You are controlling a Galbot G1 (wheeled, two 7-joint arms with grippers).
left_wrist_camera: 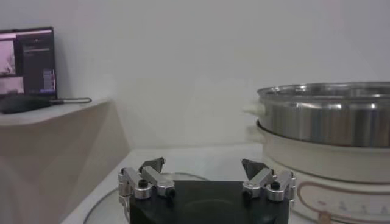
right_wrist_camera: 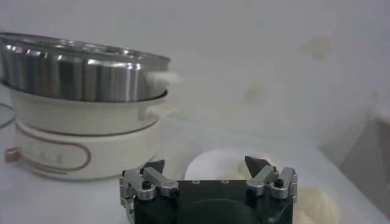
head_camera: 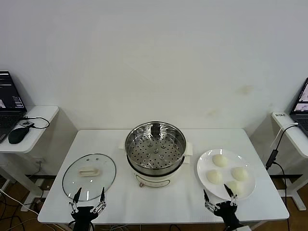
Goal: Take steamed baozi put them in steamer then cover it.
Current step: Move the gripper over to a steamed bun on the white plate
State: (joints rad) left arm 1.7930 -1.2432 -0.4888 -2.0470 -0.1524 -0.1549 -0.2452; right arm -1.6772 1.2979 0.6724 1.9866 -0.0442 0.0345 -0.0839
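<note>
The steamer point(head_camera: 155, 149) stands mid-table, a shiny steel pot with an empty perforated tray on a cream base. It also shows in the left wrist view point(left_wrist_camera: 323, 122) and the right wrist view point(right_wrist_camera: 79, 67). Several pale baozi point(head_camera: 220, 160) lie on a white plate point(head_camera: 204, 163) to its right. A glass lid point(head_camera: 89, 172) lies flat to its left. My left gripper point(head_camera: 88, 195) is open at the table's front edge, just before the lid. My right gripper point(head_camera: 219, 195) is open at the front edge, just before the plate point(right_wrist_camera: 207, 167).
Side desks stand at both ends of the table, the left one with a laptop point(head_camera: 9, 103) and mouse point(head_camera: 18, 135), the right one with a laptop point(head_camera: 302, 103) and hanging cable point(head_camera: 274, 154). A white wall is behind.
</note>
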